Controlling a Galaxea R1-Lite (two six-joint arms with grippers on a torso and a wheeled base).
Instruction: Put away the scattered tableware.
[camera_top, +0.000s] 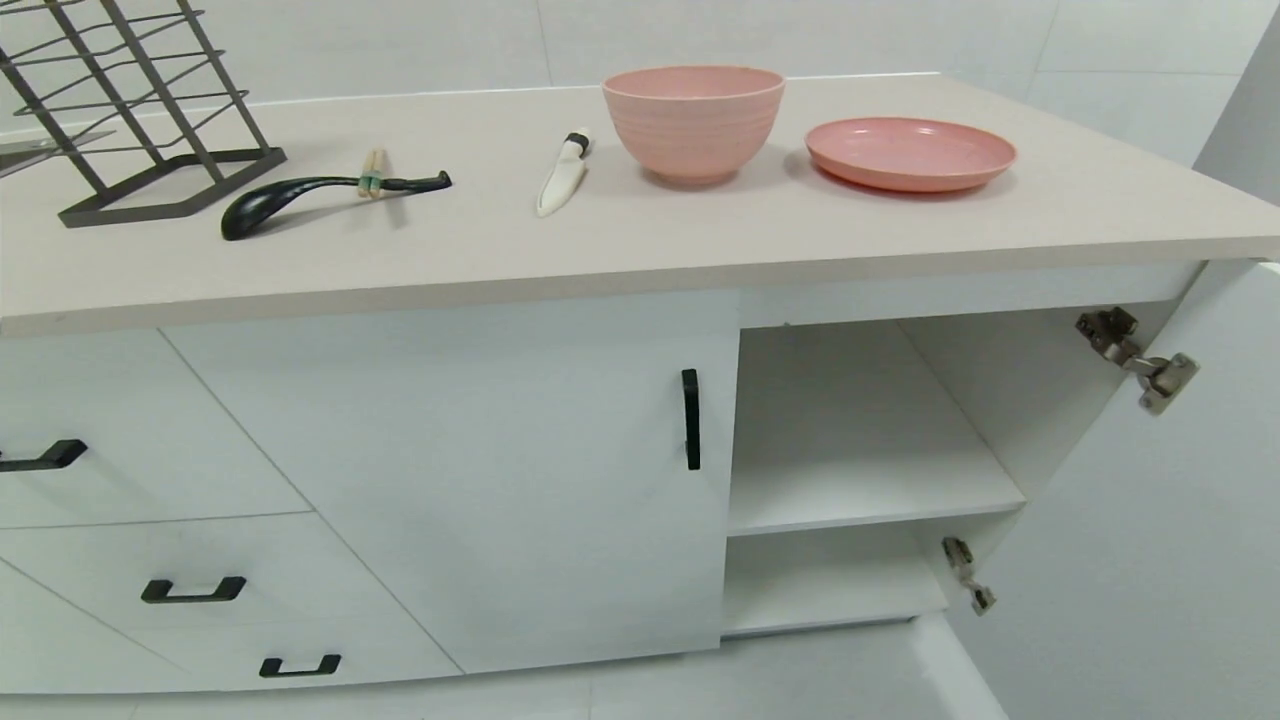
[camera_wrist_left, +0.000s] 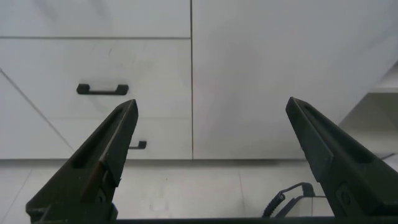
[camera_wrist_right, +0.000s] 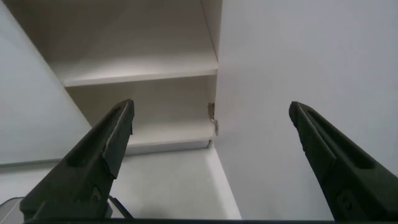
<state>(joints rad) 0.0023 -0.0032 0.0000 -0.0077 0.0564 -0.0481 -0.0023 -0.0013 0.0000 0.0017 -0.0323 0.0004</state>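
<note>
While both arms sit low in front of the cabinet, each claw stands wide open and grips nothing. The left claw (camera_wrist_left: 211, 107) faces the drawer fronts (camera_wrist_left: 99, 62) and the closed door (camera_wrist_left: 280, 74). The right claw (camera_wrist_right: 210, 107) faces the open compartment, with its shelf (camera_wrist_right: 140, 76) and the swung-out door (camera_wrist_right: 311, 81) beyond it.

Tableware location: all items rest on the surface (camera_top: 700, 240), seen from the head view.

- Pink bowl (camera_top: 693, 122): upright, towards the back of the surface, above the seam between the closed door and the open compartment.
- Pink plate (camera_top: 910, 153): flat, just beside the bowl on the robot's right, not touching it.
- White knife (camera_top: 563, 172): lying flat, near the bowl on the robot's left, handle end pointing to the wall.
- Black ladle (camera_top: 330, 197): lying on its side further left, with the scoop end nearest the wire rack (camera_top: 130, 110).
- Chopsticks (camera_top: 371, 173): a pair, laid across the ladle's handle and touching it.

Cabinet state: the right-hand door hangs open on two hinges, exposing the shelf and a lower compartment. The left-hand door, with its vertical black handle (camera_top: 690, 418), is shut.
</note>
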